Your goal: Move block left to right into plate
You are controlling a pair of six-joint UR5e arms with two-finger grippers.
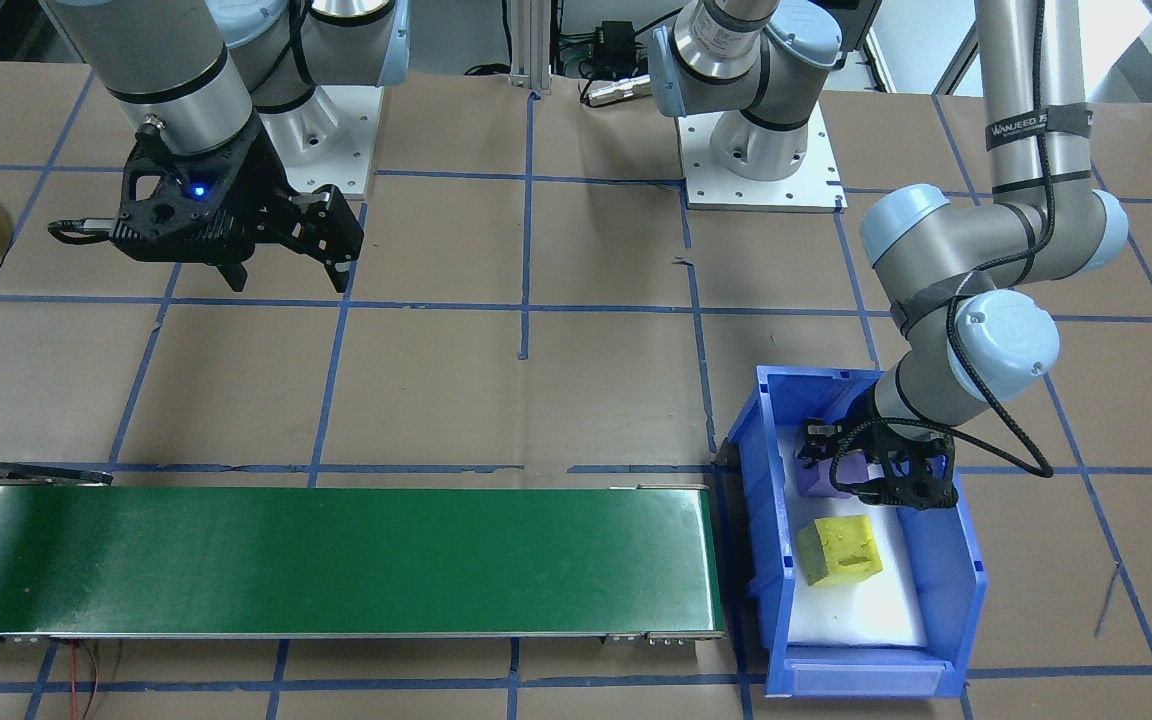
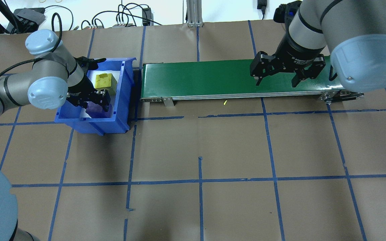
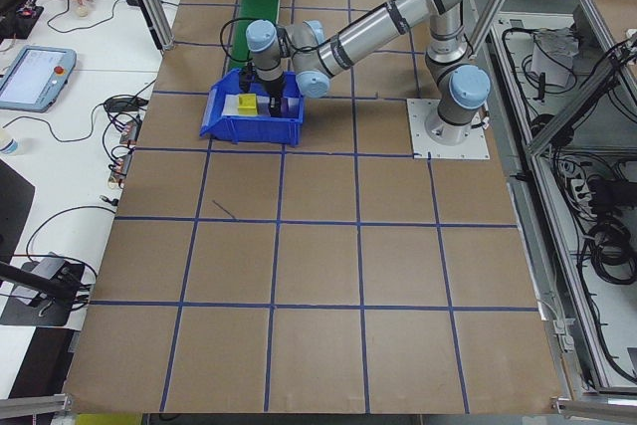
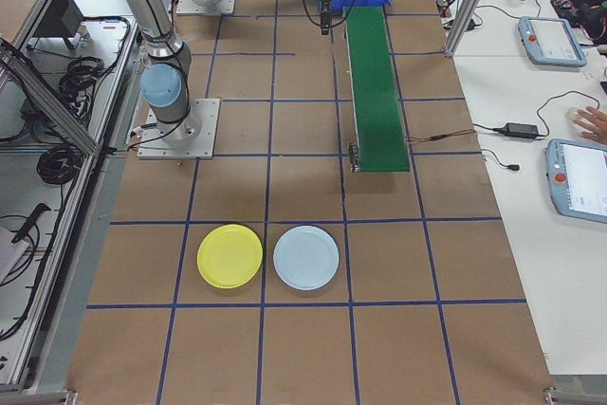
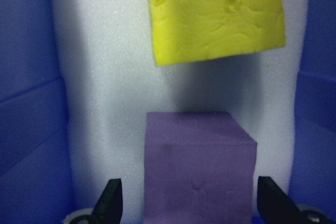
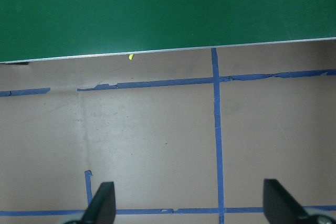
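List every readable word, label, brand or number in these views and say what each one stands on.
"WANJEED": on the black strap around the left arm's upper tube, front-facing view; the smaller line beneath it is too small to read.
White lettering on the right gripper's wrist collar, overhead view: too small and blurred to read with confidence.
Screens of the teach pendants on the side bench: too small to read.
Nothing else carries legible text.

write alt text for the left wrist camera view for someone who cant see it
Looking straight down into a blue bin, the left gripper hangs open, its jaws standing either side of a purple foam cube without touching it. A yellow foam cube lies further along the bin's white foam liner, apart from the purple one.
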